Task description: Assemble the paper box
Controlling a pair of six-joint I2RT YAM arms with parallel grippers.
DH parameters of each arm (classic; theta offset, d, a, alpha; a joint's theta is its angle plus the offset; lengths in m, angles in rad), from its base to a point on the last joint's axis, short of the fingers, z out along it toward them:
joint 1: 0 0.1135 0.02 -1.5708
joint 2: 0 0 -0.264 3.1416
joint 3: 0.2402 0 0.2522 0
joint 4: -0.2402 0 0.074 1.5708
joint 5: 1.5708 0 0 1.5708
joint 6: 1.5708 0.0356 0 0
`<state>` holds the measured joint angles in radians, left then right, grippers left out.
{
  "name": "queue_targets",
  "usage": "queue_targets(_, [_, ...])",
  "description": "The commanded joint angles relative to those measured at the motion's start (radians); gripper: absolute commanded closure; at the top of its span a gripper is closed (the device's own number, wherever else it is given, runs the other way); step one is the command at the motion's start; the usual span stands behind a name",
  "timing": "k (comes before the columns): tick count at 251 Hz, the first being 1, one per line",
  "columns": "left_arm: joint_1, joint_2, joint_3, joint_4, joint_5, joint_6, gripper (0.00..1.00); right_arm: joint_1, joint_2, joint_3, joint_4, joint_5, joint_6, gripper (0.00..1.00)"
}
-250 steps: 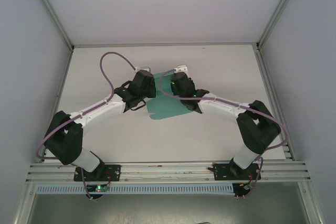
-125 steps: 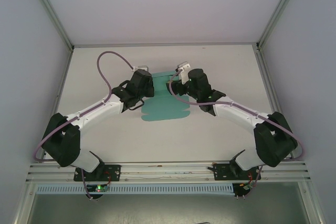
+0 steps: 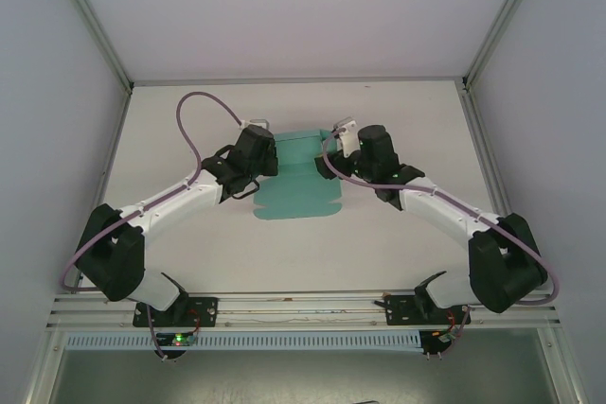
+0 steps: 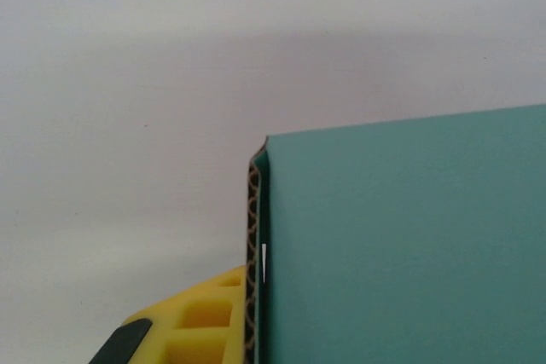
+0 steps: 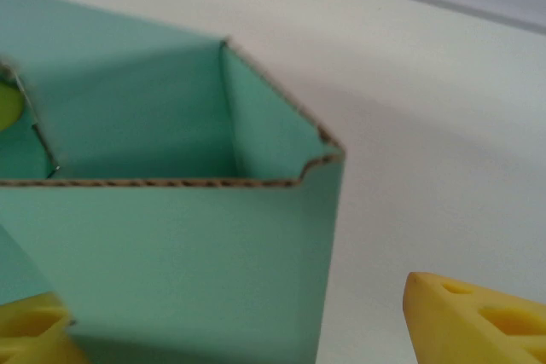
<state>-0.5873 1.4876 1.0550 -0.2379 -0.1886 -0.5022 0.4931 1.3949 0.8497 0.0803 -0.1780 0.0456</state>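
Right wrist | corrugated teal paper box [image 5: 171, 253] | right gripper [image 5: 252, 330] released | left gripper [image 3: 269, 160] pinching its wall

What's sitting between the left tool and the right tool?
The paper box. In the top external view its teal card spans the gap from the left tool to the right tool; no other object lies there.

My desk [image 3: 407, 115] is plain white, and on it, toward the far middle, lies the teal-green paper box [image 3: 295, 200], partly folded up.
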Motion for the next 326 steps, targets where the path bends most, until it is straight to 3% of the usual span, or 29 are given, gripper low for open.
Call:
queue_targets(1, [0.008,-0.019,0.0,-0.003,-0.003,0.017,1.0,-0.002,0.032,0.035,-0.012,-0.139,-0.015,0.21])
queue_targets(46, [0.009,0.01,0.011,-0.021,-0.046,0.017,1.0,-0.002,-0.034,0.021,0.022,-0.247,-0.007,0.14])
queue_targets(88, [0.01,0.025,0.009,-0.002,-0.027,0.033,1.0,-0.029,-0.191,-0.053,-0.016,-0.105,0.011,0.02])
queue_targets(116, [0.014,0.014,0.002,0.006,-0.014,0.043,1.0,-0.107,-0.313,-0.116,-0.043,-0.063,0.04,0.02])
queue_targets(148, [0.018,0.001,-0.008,0.023,0.017,0.05,1.0,-0.24,-0.386,-0.166,-0.04,-0.16,0.073,0.03])
queue_targets(173, [0.018,-0.007,-0.012,0.031,0.036,0.053,1.0,-0.327,-0.333,-0.164,-0.025,-0.326,0.092,0.09])
queue_targets(222, [0.017,-0.021,-0.017,0.042,0.047,0.06,1.0,-0.3,-0.117,-0.072,-0.003,-0.573,0.046,0.21])
queue_targets(287, [0.018,-0.015,-0.013,0.042,0.046,0.062,1.0,-0.198,-0.009,-0.002,0.008,-0.561,0.009,0.32])
queue_targets(326, [0.018,-0.013,-0.011,0.043,0.047,0.062,1.0,-0.158,0.027,0.025,0.016,-0.491,0.033,0.39])
